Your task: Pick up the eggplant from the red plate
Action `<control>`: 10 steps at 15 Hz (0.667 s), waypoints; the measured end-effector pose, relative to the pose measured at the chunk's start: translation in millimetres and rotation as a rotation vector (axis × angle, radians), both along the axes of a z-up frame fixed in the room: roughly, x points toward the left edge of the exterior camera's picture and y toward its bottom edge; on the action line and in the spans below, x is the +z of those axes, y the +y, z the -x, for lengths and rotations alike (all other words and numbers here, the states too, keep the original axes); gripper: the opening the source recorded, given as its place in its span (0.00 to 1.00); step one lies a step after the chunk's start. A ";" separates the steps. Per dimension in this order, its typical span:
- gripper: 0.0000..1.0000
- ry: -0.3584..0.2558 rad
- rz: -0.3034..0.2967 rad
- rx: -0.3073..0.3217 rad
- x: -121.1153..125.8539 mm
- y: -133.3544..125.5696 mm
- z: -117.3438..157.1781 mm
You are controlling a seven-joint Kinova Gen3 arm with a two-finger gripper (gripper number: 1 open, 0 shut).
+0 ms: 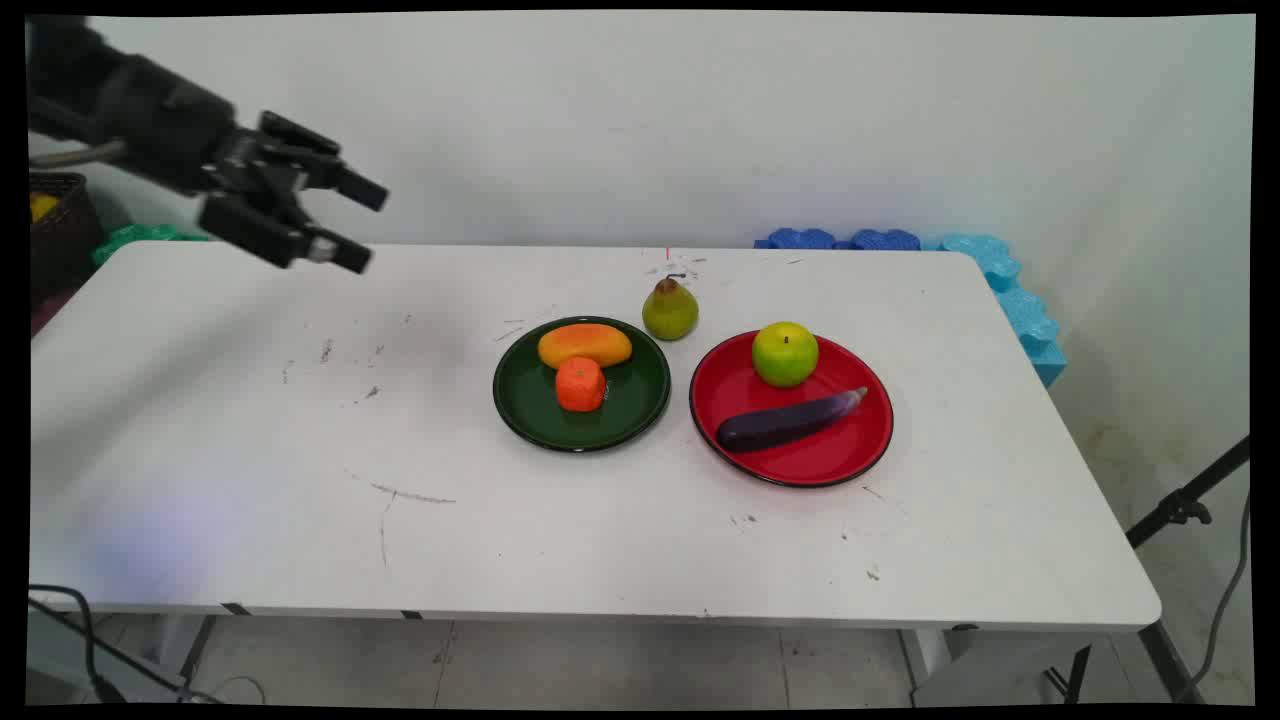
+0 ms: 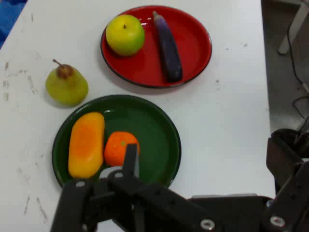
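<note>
Gripper (image 1: pixel 355 225) fingers spread, partly hiding green plate (image 2: pixel 164 130) in hand view

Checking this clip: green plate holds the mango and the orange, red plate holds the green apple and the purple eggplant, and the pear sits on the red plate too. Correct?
Not quite. The yellow-green pear stands on the bare white table, behind and between the round dark green plate and the round red plate, on neither. Both views show this. The rest is right.

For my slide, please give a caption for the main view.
End effector open above the table, left of green plate and red plate with fruit.
</note>
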State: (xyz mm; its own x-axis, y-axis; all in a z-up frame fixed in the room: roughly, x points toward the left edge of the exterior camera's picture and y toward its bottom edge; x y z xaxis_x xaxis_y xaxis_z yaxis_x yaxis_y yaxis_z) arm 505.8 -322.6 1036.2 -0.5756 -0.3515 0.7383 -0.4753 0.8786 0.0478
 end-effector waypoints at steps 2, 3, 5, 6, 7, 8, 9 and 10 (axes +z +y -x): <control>1.00 -0.018 -0.009 0.009 1.0 -13.8 26.1; 1.00 -0.029 -0.015 0.016 2.3 -21.6 43.1; 1.00 -0.051 -0.026 0.024 5.2 -37.6 81.4; 1.00 -0.058 -0.030 0.028 5.3 -42.5 93.1; 1.00 -0.071 -0.037 0.038 4.8 -52.2 116.1; 1.00 -0.083 -0.046 0.048 2.8 -60.4 136.5; 1.00 -0.094 -0.052 0.056 -0.3 -67.4 154.0; 1.00 -0.102 -0.057 0.062 -2.8 -72.1 165.1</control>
State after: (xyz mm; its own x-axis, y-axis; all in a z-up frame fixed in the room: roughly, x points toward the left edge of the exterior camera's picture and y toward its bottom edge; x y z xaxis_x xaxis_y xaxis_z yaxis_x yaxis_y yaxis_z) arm 340.7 -394.7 1033.4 -0.6225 -0.4287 0.6547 -0.5336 0.8445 0.0457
